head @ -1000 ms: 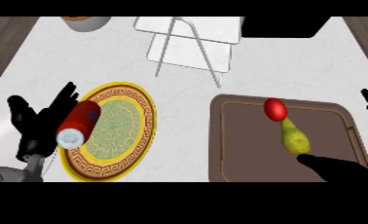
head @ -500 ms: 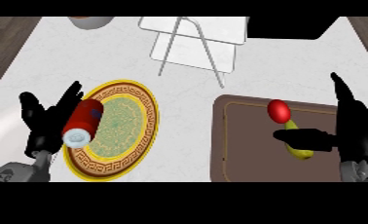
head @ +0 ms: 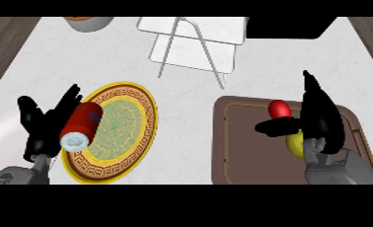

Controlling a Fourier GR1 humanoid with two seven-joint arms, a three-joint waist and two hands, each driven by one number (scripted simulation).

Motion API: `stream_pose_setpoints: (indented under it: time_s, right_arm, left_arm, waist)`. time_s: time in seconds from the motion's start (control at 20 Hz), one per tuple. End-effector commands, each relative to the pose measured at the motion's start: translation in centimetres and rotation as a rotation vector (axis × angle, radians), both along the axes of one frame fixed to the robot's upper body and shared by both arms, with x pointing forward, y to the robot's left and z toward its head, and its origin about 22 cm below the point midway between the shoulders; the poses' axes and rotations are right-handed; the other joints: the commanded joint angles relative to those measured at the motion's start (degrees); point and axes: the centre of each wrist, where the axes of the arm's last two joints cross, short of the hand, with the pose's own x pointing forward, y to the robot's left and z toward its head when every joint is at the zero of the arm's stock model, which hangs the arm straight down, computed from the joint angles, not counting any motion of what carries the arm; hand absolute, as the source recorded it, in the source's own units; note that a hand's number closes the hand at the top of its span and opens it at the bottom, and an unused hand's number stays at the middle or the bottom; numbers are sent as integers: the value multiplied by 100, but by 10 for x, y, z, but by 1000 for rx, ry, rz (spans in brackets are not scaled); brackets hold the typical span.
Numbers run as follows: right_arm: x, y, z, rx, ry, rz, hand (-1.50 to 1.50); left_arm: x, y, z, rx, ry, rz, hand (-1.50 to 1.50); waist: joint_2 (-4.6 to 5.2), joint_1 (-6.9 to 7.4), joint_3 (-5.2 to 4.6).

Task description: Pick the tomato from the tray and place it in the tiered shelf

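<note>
Seen from the head view, the right robot hand (head: 319, 120) hangs over the brown tray (head: 237, 147) at the view's right, fingers stretched straight upward and the thumb reaching out to the left; it is released and grasps nothing. The red tomato (head: 279, 108) lies on the tray just left of those fingers and directly above the thumb, so close that I cannot tell whether the thumb touches it. A yellow-green fruit (head: 295, 143) lies on the tray partly hidden under the same hand's palm. Well beyond the right robot hand, up and to its left, the white tiered shelf (head: 195, 38) stands on the pale desk (head: 109, 58), its thin metal legs slanting down toward the tray. The left robot hand (head: 45, 125) rests open at the view's left edge, fingers up, holding nothing. Just to its right a red can with a white end (head: 82, 126) lies on the rim of a yellow patterned plate (head: 124, 137). Far up from that hand, a grey bowl (head: 89, 22) shows at the desk's far edge.
</note>
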Motion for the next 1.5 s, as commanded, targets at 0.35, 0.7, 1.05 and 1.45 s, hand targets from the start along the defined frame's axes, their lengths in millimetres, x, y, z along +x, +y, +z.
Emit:
stream_pose_setpoints:
  time_s: [0.35,0.7,1.05,1.45]
  right_arm:
    - [18,54,-15,-54,163,-185,-150]
    - [18,56,-26,-95,196,-214,-150]
    - [37,42,-29,-153,234,-257,-150]
    - [34,46,-56,-136,170,-250,-150]
  left_arm:
    - [-10,-2,-24,-42,83,-4,0]
    - [-7,-12,-23,-64,80,-5,0]
    - [-5,-18,-22,-44,85,-20,0]
    - [-2,-11,-26,-60,80,-4,0]
  waist:
    - [37,-107,-62]
    - [24,-173,-54]
    - [27,-159,-51]
    - [34,-104,-46]
